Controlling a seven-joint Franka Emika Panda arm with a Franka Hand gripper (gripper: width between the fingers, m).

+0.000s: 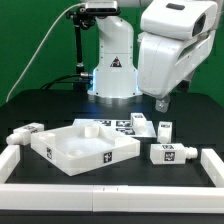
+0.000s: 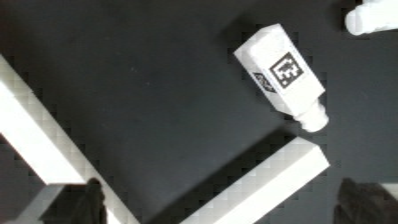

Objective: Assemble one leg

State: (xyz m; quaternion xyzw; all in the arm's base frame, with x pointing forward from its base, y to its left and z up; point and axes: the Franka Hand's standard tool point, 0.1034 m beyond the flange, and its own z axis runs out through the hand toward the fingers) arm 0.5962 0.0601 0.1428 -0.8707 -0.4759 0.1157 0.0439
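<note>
A white square tabletop [image 1: 85,148] lies on the black table, in the middle. Several white legs with marker tags lie around it: one at the exterior view's left [image 1: 22,135], two behind it at the right [image 1: 140,120] [image 1: 165,128], and one at the front right [image 1: 170,152]. My gripper [image 1: 160,101] hangs high above the right-hand legs. In the wrist view one leg [image 2: 285,75] lies on the black surface, far from my gripper [image 2: 217,205]. The fingers [image 2: 71,205] stand wide apart and hold nothing.
White rails border the table at the front [image 1: 110,190], the left [image 1: 10,160] and the right [image 1: 212,165]; two rails show in the wrist view [image 2: 267,170]. The marker board [image 1: 112,126] lies behind the tabletop. The robot base [image 1: 112,70] stands at the back.
</note>
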